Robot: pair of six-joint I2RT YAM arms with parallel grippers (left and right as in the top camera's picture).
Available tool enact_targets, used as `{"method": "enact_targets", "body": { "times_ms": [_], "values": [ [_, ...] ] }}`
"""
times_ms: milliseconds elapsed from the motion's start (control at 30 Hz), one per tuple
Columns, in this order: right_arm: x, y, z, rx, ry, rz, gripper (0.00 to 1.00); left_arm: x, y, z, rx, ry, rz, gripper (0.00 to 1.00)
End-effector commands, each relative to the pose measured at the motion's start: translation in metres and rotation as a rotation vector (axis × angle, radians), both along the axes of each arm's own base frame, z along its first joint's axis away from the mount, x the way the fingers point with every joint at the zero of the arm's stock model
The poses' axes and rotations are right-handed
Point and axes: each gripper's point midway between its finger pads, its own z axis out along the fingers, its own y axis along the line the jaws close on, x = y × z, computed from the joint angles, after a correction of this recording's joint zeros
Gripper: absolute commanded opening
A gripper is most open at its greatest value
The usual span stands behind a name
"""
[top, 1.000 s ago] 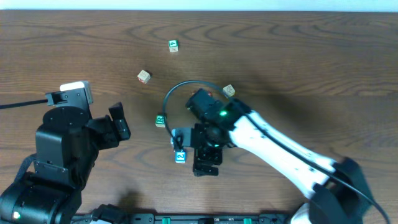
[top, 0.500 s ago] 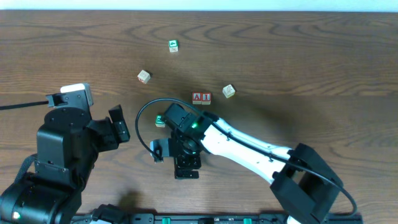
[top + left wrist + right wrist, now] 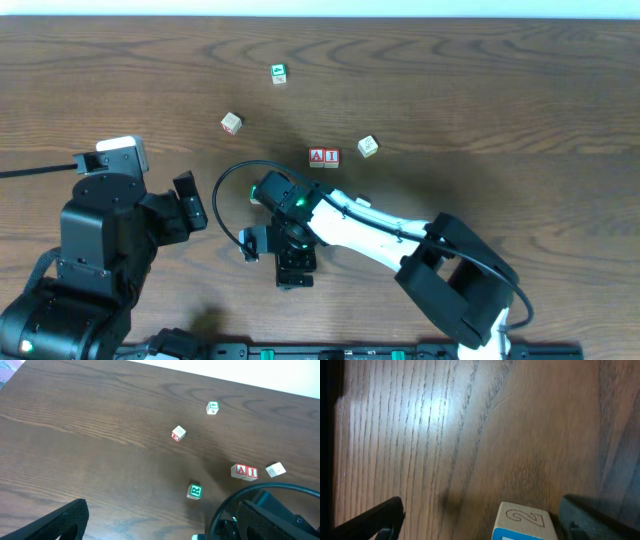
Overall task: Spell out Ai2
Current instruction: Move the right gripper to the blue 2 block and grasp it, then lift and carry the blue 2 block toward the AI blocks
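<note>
The A and I cubes [image 3: 323, 157] stand side by side at the table's middle; they also show in the left wrist view [image 3: 244, 471]. The blue-faced 2 cube [image 3: 522, 521] lies between my right gripper's [image 3: 480, 527] open fingers, close to the right finger [image 3: 595, 515] and far from the left one [image 3: 370, 520]. In the overhead view my right gripper [image 3: 290, 262] hides this cube. My left gripper [image 3: 190, 205] is open and empty at the left, apart from all cubes.
A green R cube [image 3: 194, 491] lies beside the right arm's cable loop [image 3: 225, 505]. A pale cube [image 3: 368, 146] sits right of the A and I pair. A red-marked cube [image 3: 231, 123] and a green cube [image 3: 278, 72] lie farther back.
My right arm has swung left, uncovering the A and I cubes. Its gripper has come over the blue 2 cube, which showed from above before. The left arm has not moved.
</note>
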Motion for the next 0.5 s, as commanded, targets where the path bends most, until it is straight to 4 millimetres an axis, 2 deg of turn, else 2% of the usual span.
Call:
{"method": "enact_targets", "body": {
  "times_ms": [0, 100, 367, 467],
  "values": [
    [0.002, -0.003, -0.005, -0.019, 0.001, -0.017, 0.95, 0.000, 0.005, 0.005, 0.006, -0.015, 0.027, 0.95],
    [0.016, -0.012, -0.011, -0.085, -0.062, -0.067, 0.93, 0.000, 0.006, 0.005, 0.008, -0.015, 0.029, 0.95],
    [0.022, -0.018, -0.012, -0.102, -0.070, -0.090, 0.64, 0.000, 0.006, 0.005, 0.008, -0.015, 0.029, 0.95],
    [0.024, -0.019, -0.012, -0.106, -0.070, -0.104, 0.58, 0.000, 0.006, 0.005, 0.008, -0.014, 0.029, 0.95]
  ]
}}
